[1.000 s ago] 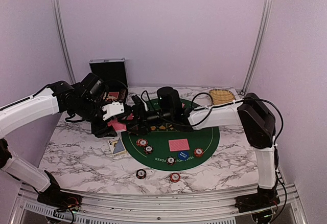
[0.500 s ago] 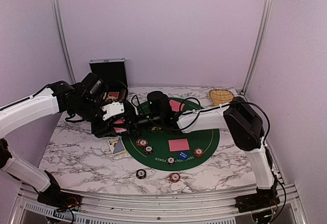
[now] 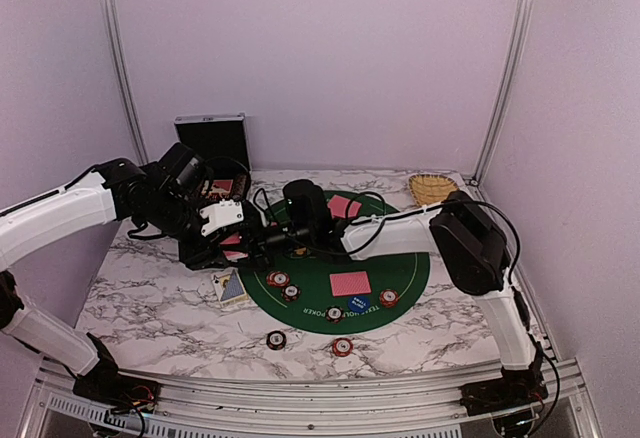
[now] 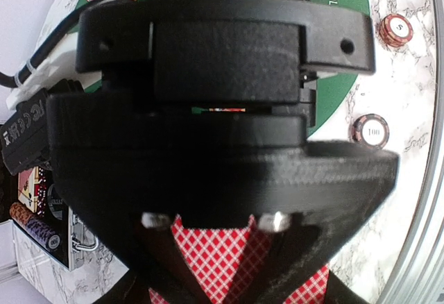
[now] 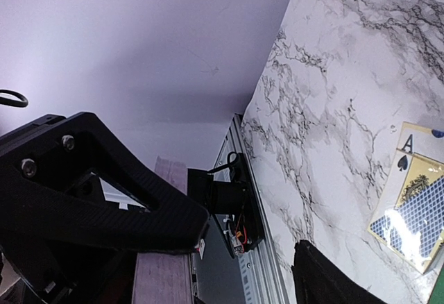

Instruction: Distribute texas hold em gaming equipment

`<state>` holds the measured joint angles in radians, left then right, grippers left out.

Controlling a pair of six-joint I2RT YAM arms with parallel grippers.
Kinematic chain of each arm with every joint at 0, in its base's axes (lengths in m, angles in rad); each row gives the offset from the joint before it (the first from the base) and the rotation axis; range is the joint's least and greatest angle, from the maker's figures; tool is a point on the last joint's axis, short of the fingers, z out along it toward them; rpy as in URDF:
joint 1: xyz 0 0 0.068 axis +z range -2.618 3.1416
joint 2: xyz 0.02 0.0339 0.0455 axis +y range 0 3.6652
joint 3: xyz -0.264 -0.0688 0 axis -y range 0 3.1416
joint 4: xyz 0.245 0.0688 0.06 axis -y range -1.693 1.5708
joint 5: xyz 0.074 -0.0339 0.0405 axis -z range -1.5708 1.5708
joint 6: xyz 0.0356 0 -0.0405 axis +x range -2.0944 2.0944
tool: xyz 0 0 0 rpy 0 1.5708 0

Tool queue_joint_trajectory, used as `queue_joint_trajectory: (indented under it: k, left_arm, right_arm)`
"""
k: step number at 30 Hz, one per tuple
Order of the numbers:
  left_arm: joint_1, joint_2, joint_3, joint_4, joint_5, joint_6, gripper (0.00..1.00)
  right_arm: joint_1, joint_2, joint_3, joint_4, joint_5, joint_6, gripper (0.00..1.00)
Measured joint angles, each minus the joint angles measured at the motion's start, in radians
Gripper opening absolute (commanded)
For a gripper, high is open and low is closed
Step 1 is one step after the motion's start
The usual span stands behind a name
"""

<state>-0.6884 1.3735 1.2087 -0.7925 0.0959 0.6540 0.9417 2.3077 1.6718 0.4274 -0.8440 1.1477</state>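
My left gripper [image 3: 228, 243] is shut on a stack of red-checked playing cards [image 4: 220, 257], held over the marble just left of the green mat [image 3: 400, 278]. My right arm reaches left across the mat. Its gripper [image 3: 258, 245] is right beside the held cards, open and empty in the right wrist view [image 5: 250, 238]. On the mat lie a pink card [image 3: 350, 283], a second pink card [image 3: 345, 206], a blue button [image 3: 359, 304] and red chips [image 3: 279, 279]. Two chips [image 3: 276, 339] lie on the marble in front. A small orange-yellow piece is in view on the mat near the grippers.
An ace-of-spades card with a blue-backed card [image 3: 232, 286] lies at the mat's left edge, also in the right wrist view [image 5: 415, 215]. The black hinged case [image 3: 210, 143] stands open at the back left. A wicker basket [image 3: 433, 188] sits at the back right.
My right arm has swung further left across the mat, bringing its gripper up against the left gripper and its cards. The left arm has stayed in place.
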Motion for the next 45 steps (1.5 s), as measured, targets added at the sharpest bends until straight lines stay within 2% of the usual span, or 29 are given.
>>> queue_joint_trajectory:
  k: [10, 17, 25, 36, 45]
  left_arm:
    - [0.000, 0.000, -0.002, -0.002, 0.000, 0.000, 0.00]
    - [0.000, 0.000, -0.002, -0.006, 0.000, 0.000, 0.00]
    - [0.000, 0.000, -0.002, -0.006, 0.000, 0.000, 0.00]
    - [0.000, 0.000, -0.002, -0.006, 0.000, 0.000, 0.00]
    - [0.000, 0.000, -0.002, -0.006, -0.001, 0.000, 0.00]
  right_arm:
    - [-0.044, -0.103, -0.112, -0.042, 0.016, -0.057, 0.57]
    - [-0.050, -0.143, -0.146, -0.043, 0.018, -0.075, 0.32]
    - [-0.061, -0.198, -0.181, -0.063, 0.031, -0.084, 0.15]
    - [-0.083, -0.248, -0.230, -0.084, 0.045, -0.086, 0.04]
    - [-0.097, -0.299, -0.270, -0.085, 0.046, -0.082, 0.00]
